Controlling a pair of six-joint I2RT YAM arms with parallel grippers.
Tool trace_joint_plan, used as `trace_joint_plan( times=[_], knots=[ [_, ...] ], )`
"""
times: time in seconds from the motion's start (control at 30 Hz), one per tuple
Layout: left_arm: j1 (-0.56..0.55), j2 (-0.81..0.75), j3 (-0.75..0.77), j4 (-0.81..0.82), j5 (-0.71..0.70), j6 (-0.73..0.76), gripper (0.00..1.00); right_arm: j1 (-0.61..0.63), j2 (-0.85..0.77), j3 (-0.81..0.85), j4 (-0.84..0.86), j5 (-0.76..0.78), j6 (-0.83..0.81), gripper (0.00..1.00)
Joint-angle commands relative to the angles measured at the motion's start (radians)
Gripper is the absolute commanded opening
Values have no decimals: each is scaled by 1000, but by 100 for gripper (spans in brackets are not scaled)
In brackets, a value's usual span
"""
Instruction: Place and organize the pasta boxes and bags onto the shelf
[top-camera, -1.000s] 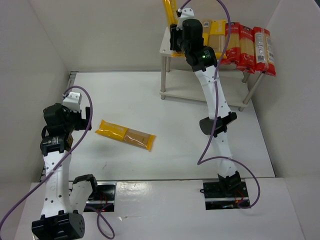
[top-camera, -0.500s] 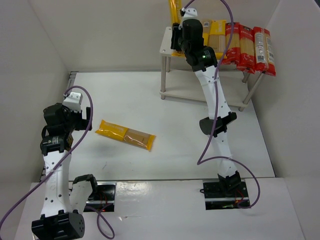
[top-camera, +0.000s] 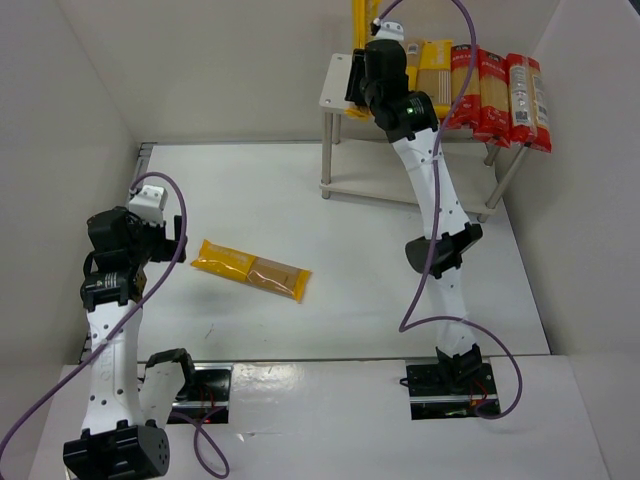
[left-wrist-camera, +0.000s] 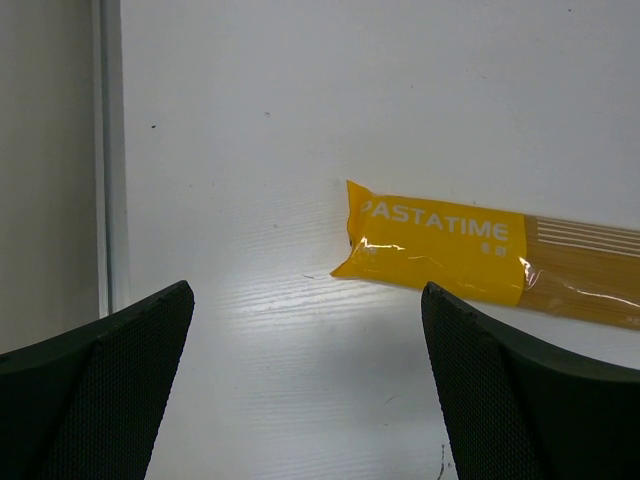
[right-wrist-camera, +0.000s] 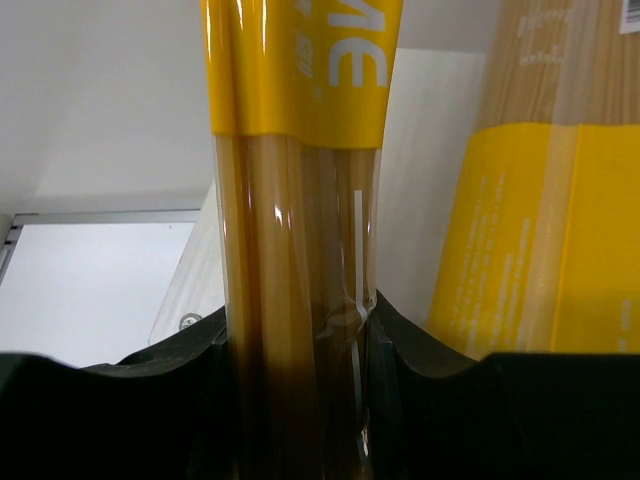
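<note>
Pasta packet (right-wrist-camera: 300, 200), yellow: clamped upright in right gripper (right-wrist-camera: 295, 345), above left end of shelf (top-camera: 335, 90) top board. Held on end, probably to slot in beside row (top-camera: 490, 95) lying toward right end, yellows next to yellows, reds at far right. Second yellow packet (left-wrist-camera: 440, 255) flat on table (top-camera: 300, 190), near its middle, well apart from shelf. Left gripper (left-wrist-camera: 305, 390) spread wide, empty, hovering near table's left edge, aimed at that packet, likely for next pickup.
</note>
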Motion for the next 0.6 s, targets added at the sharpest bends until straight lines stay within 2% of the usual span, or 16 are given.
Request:
trace_joint_plan(
  times=[0.0,0.07,0.1,0.2,0.37,0.57],
  knots=[
    [6,-22,-1,6,34,18,100,-1,-89,-18,62,107,23,21],
    [6,-22,-1,6,43,18,100,-1,-98,-18,63,140,37,35],
    [6,-22,-1,6,44,18,100,-1,-98,-31,63,149,37,45],
    [6,-31,-1,6,44,18,100,-1,-98,-31,72,172,37,59],
    [6,-31,-1,6,53,28,100,-1,-98,-31,72,209,47,66],
    [6,-31,-1,6,53,28,100,-1,-98,-31,63,209,66,67]
  ],
)
